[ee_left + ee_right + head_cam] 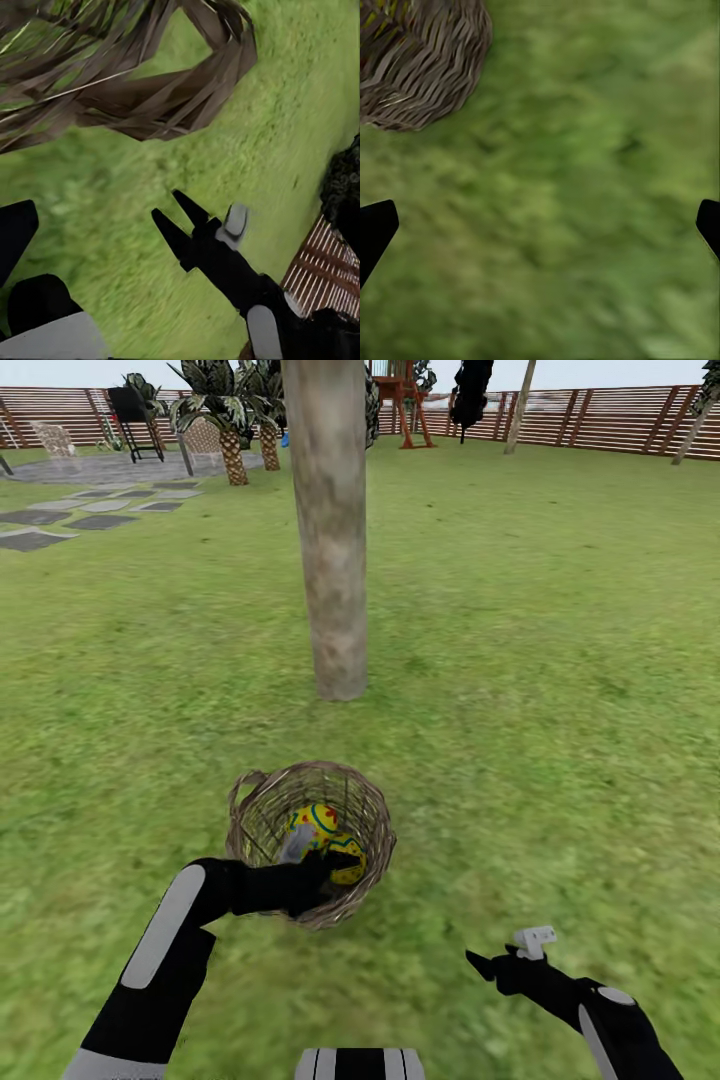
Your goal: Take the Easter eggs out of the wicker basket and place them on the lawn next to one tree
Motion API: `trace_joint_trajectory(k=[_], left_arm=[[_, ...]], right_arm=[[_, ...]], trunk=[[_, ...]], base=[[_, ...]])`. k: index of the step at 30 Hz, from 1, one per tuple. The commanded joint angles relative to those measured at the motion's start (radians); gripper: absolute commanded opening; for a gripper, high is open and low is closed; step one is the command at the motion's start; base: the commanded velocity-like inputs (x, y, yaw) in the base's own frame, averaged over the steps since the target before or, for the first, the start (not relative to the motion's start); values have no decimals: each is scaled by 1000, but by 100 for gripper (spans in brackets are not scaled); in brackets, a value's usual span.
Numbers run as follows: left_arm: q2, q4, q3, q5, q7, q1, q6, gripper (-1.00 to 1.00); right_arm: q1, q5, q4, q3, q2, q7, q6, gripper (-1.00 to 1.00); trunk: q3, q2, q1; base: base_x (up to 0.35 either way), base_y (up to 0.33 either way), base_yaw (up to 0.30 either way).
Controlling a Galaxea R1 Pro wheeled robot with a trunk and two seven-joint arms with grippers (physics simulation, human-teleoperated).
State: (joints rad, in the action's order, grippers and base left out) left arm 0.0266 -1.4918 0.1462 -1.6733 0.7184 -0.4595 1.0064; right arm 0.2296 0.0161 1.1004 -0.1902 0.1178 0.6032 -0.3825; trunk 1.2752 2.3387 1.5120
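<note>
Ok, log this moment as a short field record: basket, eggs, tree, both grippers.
wicker basket: on the lawn, in front of the tree, apart from its base
Easter eggs: yellow patterned eggs inside the basket; exact count unclear, partly hidden
tree: thick grey-beige trunk standing beyond the basket
left gripper: reaching over the basket's near rim, at the eggs; jaw state not readable
right gripper: over bare grass to the right of the basket, fingers apart, holding nothing
eggs on grass: none visible

Head view: high, facing forward-down over lawn (pixel 560 660), basket (pixel 372 805) near. Left wrist: close past basket rim (pixel 225 67). Right wrist: close over grass, basket (pixel 427 67) shared.
</note>
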Motion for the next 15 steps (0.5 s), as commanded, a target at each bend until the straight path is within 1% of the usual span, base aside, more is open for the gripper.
trace_joint_trajectory(k=[1,4,6,7,8,10,11,13,15], left_arm=[[-8,-1,0,-8,-30,-2,2,100],[-35,-1,1,-8,-129,-3,2,100],[-65,0,2,-8,-191,-4,3,100],[-72,0,2,-8,-207,-4,3,100],[-102,0,4,-8,-275,-4,3,100],[-137,1,6,-8,-340,-4,2,100],[-168,2,7,-8,-390,-4,2,100],[-188,2,8,-8,-427,-4,2,100],[-198,2,11,-8,-455,-4,2,100]], right_arm=[[0,2,-4,-2,-1,6,6,100],[0,2,-15,-1,-1,6,25,100],[0,2,-17,0,0,6,29,100],[0,2,-18,0,0,6,29,100],[0,2,-18,0,0,6,30,100],[0,1,-18,0,0,7,31,100],[0,1,-14,0,0,7,31,100],[0,1,-9,0,1,9,31,100],[0,0,-6,-1,1,11,30,100]], trunk=[[1,0,0],[1,0,0],[1,0,0],[1,0,0],[1,0,0],[1,0,0],[1,0,0],[1,0,0],[1,0,0]], base=[[-3,0,0],[-1,0,0],[0,0,0],[0,0,0],[0,0,0],[0,0,0],[0,0,0],[0,0,0],[0,0,0]])
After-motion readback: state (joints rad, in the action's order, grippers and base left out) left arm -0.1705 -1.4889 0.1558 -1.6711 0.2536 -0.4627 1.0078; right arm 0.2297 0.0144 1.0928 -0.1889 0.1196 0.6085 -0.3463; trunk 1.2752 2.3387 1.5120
